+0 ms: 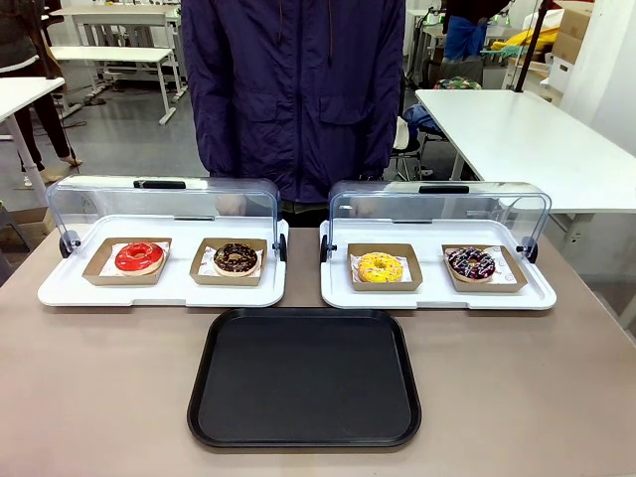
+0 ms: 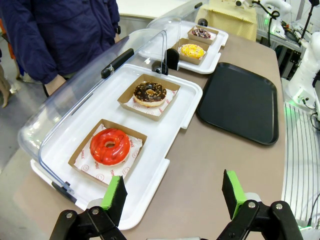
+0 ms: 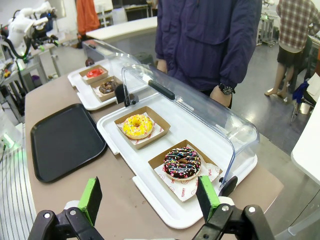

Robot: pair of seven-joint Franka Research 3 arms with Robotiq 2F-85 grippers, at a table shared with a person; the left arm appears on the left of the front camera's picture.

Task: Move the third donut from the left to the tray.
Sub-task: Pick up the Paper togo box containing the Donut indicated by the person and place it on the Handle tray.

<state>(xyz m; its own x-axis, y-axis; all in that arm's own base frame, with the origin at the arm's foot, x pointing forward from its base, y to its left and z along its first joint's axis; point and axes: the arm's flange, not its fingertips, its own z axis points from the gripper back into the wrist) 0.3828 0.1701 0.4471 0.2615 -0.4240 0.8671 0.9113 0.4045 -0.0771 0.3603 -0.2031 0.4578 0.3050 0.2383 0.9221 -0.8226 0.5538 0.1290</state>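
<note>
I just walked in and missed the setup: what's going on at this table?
Nothing is being handled yet. The yellow donut sits in its cardboard holder on the right-hand white display tray, whose clear lid is open. The black tray in front has not received it. The left gripper and right gripper are both open, holding nothing, back from the donuts. A person stands at the far side.

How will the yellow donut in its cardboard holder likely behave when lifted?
The yellow donut looks soft and iced, so a direct squeeze would probably dent or smear it. Its shallow cardboard holder looks thin and light; gripped by one edge, it may flex and tip the donut out.
</note>
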